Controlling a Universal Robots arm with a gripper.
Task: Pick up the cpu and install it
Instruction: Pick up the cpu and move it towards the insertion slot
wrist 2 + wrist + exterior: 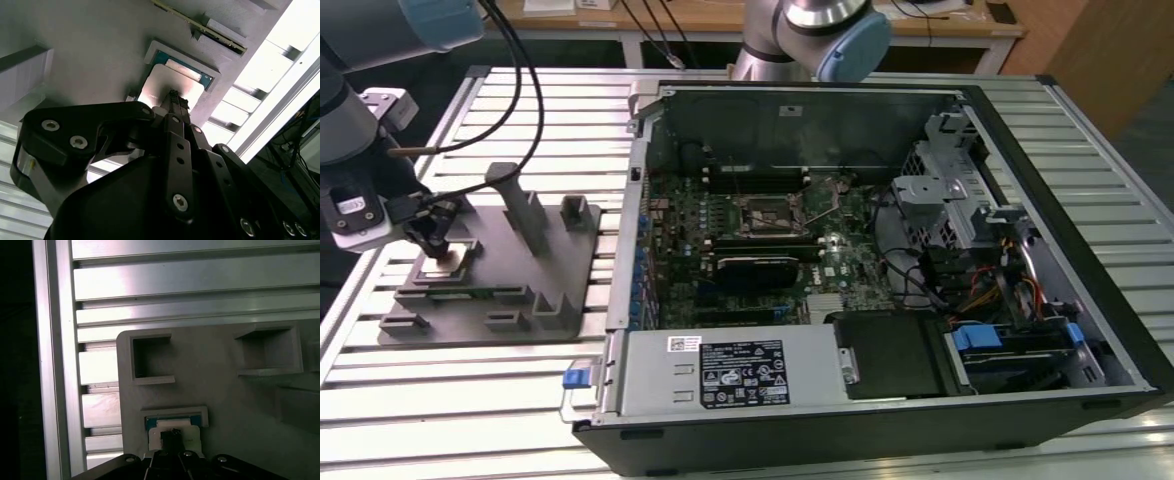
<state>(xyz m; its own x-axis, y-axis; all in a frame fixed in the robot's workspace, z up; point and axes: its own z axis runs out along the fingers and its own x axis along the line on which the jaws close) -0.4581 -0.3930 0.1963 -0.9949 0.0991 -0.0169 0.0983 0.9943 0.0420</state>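
Falling evenly in the exterior view, brightening the ribbed tabletop (520, 100) and leaving the inside of the computer case (801, 125) dim. Glaring white on the tabletop in the second wrist view, glinting on the cpu (172, 80), keeping the fingers (175, 112) in dark silhouette. Bleaching pale bands in the first wrist view, blackening beyond the tabletop edge.

Worktop (574, 110): slotted aluminium surface of long parallel silver rails, seen also in the first wrist view (200, 287) and as bright slats in the second wrist view (260, 70).

Items lying directly on it:

1. Grey fixture block (520, 270), flat base with upright posts and square recesses, toward the exterior view's left; visible in both wrist views (225, 390) (90, 50).
2. Open computer case (854, 440), black, lying on its side with its interior facing up, just beside the block on the exterior view's right.
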